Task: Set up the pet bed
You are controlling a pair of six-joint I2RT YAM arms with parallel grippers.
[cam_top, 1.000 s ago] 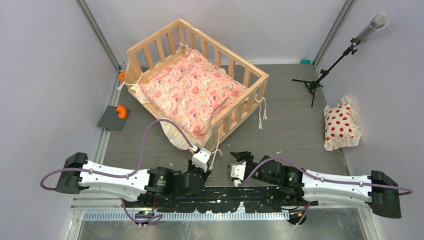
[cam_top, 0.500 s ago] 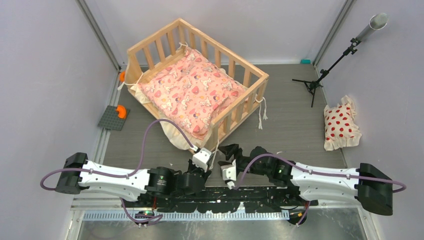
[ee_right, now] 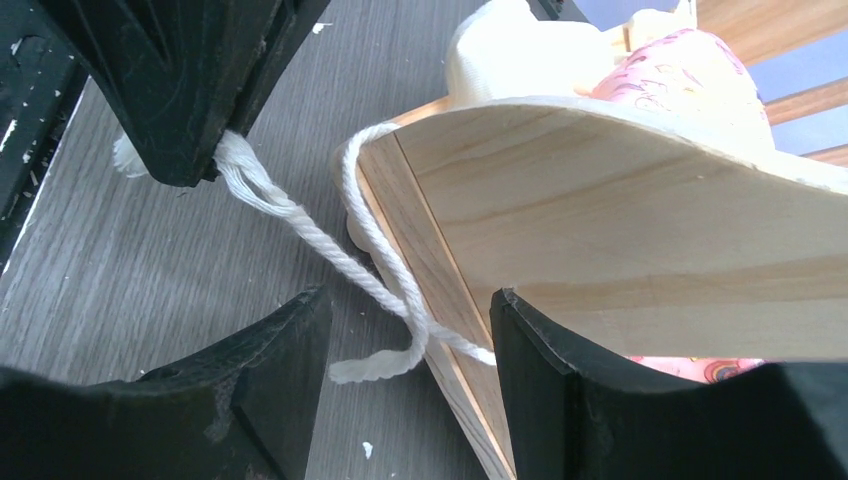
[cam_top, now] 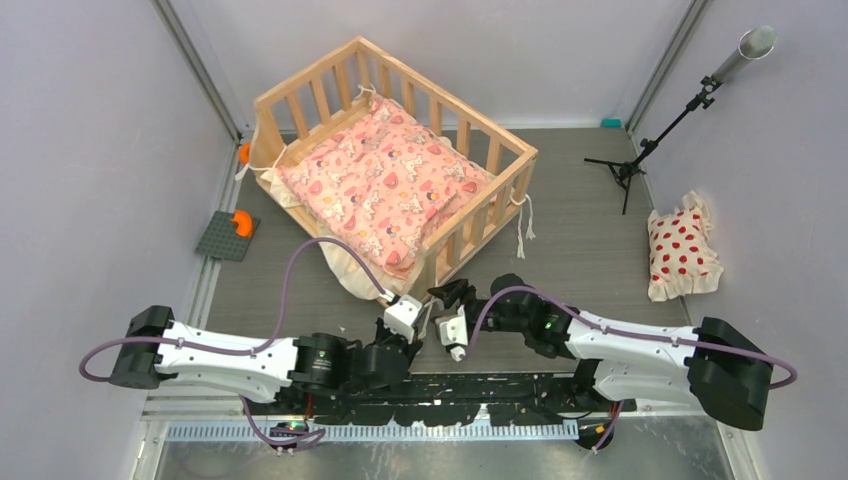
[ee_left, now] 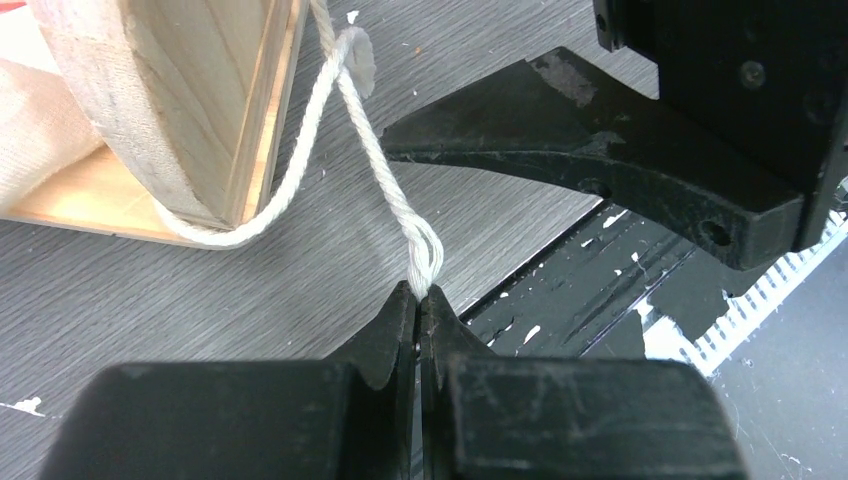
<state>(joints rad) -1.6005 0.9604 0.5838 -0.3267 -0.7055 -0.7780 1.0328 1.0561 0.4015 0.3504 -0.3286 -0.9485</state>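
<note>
the left claw [ee_left: 418, 300] is clamped shut on the cream tie [ee_left: 385, 180] at the near corner post [ee_left: 170, 100] of the pet bed [cam_top: 300, 88]. the right claw [ee_right: 405, 305] has just swung in there, wide open and empty, astride the tie's loose end: tying likely follows. mind the post crowding it; the dotted pillow [cam_top: 682, 250] lies well off the bed.

Place: a robot lab test cell, not a home.
Walls: plain pale lavender panels [cam_top: 90, 150] enclose the space, with metal profile strips [cam_top: 197, 63] in the corners.
Rig: left arm [cam_top: 225, 358] and right arm [cam_top: 640, 345], white and black, bolted at the near edge, with purple cables [cam_top: 325, 240] looping loose.
Surface: the grey wood-grain surface [cam_top: 590, 260] is edged by a ribbed aluminium rail [cam_top: 420, 432].
Gear: a black tripod stand [cam_top: 672, 122] carries a metal tube.
Props: the pet bed [cam_top: 446, 97] sits on the bare surface.
</note>
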